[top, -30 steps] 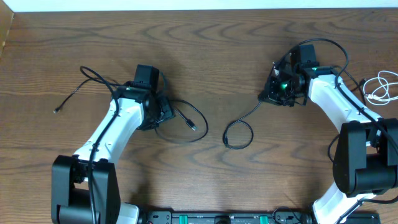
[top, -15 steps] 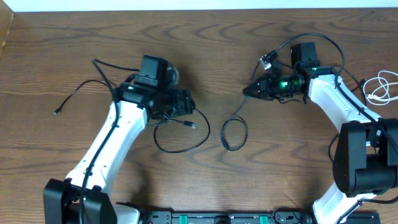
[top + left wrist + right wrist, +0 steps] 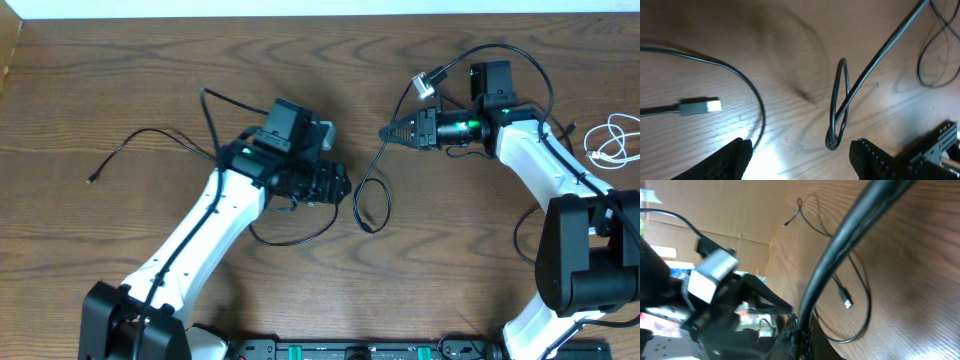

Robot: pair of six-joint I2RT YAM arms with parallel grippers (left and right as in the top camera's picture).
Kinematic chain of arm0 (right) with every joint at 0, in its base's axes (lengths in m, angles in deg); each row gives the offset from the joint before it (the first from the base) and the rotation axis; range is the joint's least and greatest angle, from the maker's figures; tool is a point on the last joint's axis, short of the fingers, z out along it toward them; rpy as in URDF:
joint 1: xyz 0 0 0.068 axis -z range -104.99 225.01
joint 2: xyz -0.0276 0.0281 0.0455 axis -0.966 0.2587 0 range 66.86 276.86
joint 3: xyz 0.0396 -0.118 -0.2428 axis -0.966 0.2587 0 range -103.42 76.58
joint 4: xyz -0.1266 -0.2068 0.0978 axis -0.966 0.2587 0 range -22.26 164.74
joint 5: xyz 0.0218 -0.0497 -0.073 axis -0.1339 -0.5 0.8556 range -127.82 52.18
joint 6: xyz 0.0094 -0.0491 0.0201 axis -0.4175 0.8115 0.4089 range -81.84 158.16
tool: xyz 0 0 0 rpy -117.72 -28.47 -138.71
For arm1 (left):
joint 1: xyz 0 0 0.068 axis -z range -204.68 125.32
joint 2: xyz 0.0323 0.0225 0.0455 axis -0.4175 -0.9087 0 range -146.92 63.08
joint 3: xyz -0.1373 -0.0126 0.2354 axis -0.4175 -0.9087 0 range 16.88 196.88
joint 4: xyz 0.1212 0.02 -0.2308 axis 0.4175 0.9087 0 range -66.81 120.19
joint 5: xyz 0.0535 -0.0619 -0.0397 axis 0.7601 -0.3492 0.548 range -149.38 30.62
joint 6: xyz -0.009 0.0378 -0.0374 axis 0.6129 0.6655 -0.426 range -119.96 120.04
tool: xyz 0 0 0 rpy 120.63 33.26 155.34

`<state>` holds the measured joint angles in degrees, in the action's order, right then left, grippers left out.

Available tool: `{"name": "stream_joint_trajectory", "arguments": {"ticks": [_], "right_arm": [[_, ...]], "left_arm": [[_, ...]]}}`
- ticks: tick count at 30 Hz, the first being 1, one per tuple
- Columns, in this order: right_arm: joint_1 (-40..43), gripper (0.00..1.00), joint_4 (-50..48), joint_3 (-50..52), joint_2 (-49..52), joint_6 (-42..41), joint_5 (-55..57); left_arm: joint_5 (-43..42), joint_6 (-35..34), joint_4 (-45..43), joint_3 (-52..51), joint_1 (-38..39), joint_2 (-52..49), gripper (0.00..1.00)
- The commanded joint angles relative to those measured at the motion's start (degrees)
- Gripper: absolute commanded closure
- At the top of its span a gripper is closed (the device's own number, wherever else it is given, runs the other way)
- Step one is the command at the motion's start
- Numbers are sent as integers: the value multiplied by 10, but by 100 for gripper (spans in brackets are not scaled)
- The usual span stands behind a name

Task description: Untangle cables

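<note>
Black cable (image 3: pixel 832 255): free end lies at the far left of the table (image 3: pixel 120 60), at about 9 o'clock from the left arm. It runs right, passes under that arm, and curves out again at the arm's 6 o'clock.
Left gripper (image 3: pixel 335 185): fingers (image 3: pixel 735 152) wide apart, holding nothing and touching nothing. In the wrist view one plug (image 3: pixel 700 106) lies flat on the wood at 9 o'clock.
The cable's small loop (image 3: pixel 372 205) stands on edge just beside the left gripper, at its 4 o'clock.
Right gripper (image 3: pixel 388 132): tips pinched together on the black cable. The strand drops from the tips towards 7 o'clock into the loop.
White cable (image 3: pixel 600 155): loose pile at the far right edge, at 3 o'clock from the right arm and close beside the black one.
</note>
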<state>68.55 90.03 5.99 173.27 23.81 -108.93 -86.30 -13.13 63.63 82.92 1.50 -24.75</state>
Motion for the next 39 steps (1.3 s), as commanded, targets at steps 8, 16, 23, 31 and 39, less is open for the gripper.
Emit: {"name": "stream_joint_trajectory", "arguments": {"ticks": [8,16,23,31,39], "right_arm": [[-1,99,-7,2,3,-10,-38],[-1,99,-1,2,3,0,-19],[-4,41,74,2,3,-4,94],[-34,22,148,2,3,-18,159],[-79,30,173,2,3,-41,209]], "left_arm": [[-10,-24,-30,2,76,-66,32],[-10,-71,-76,2,89,-93,93],[-10,-71,-125,2,63,-66,92],[-9,-91,-176,2,36,-54,93],[-15,-128,-196,2,16,-54,93]]}}
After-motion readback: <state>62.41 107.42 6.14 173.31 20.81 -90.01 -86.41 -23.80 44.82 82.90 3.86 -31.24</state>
